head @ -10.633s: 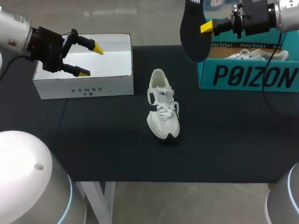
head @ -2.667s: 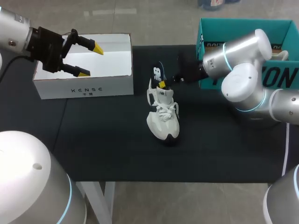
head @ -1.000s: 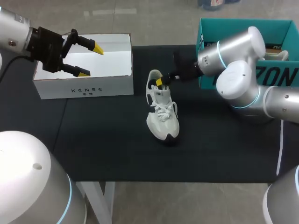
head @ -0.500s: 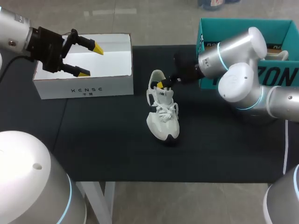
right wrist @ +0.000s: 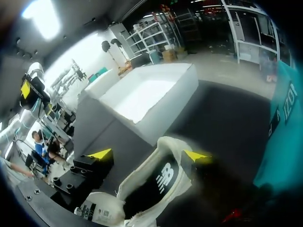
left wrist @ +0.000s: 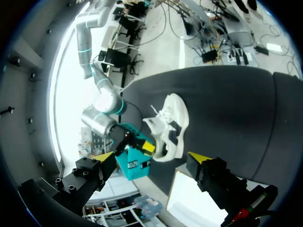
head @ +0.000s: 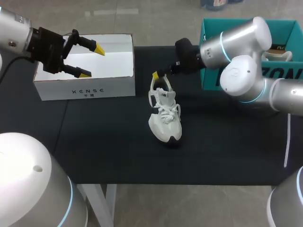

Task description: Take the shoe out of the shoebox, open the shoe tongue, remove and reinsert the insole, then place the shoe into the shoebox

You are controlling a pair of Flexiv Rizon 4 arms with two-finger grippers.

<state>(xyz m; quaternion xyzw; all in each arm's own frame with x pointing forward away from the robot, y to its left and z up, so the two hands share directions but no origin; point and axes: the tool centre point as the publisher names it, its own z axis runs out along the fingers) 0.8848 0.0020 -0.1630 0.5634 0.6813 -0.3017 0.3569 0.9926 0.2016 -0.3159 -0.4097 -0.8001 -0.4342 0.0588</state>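
Right wrist view, insole [right wrist: 151, 185] inside shoe [right wrist: 170, 143]

Left arm [head: 19, 35] in from the far left corner, wrist roughly level. Left jaws held wide apart, one yellow tip [head: 99, 49] above the other. Right arm [head: 241, 45] in from the right, past the middle of the bench, elbow bent high, black wrist [head: 185, 59] angled down. Right jaws spread, fingertips [right wrist: 100, 153] well apart.
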